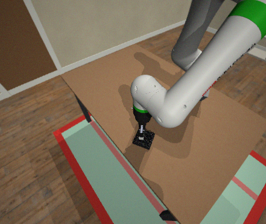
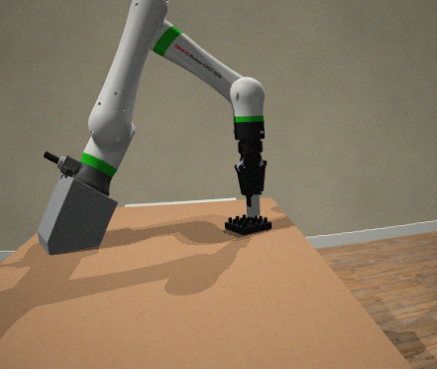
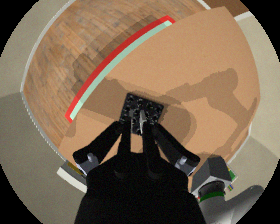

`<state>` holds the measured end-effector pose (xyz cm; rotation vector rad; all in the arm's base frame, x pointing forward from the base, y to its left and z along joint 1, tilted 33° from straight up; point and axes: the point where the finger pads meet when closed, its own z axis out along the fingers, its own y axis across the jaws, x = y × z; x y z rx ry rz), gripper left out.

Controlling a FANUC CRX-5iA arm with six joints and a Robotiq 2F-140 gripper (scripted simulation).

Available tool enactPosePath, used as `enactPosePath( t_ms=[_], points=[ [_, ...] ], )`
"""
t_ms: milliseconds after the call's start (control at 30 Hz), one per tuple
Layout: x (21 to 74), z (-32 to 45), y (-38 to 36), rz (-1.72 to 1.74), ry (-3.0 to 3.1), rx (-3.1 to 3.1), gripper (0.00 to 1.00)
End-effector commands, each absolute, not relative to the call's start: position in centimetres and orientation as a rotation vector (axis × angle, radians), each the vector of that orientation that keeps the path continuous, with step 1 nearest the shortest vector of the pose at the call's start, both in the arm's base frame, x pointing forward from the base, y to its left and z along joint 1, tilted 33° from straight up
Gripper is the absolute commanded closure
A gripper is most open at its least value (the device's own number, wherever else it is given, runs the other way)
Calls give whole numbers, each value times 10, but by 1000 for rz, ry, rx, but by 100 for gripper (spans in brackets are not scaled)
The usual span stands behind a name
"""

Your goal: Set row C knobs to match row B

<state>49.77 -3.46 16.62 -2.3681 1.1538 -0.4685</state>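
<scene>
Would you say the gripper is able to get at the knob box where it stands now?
Probably yes: the gripper hangs straight above the knob box, fingers nearly shut and holding a silver peg, and nothing stands between them on the table.

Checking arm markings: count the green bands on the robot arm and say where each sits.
3 in the exterior view: one band just above the grey base, one on the upper link, one at the wrist above the gripper. Others may be hidden.
</scene>
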Motion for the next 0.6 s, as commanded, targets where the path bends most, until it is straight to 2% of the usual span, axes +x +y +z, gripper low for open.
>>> enactPosePath(
  t_ms=[0, 567],
  points=[
    [498, 166, -35, -469, 1154, -2368, 88],
    [501, 162, -33, -469, 1154, -2368, 88]
  ],
)
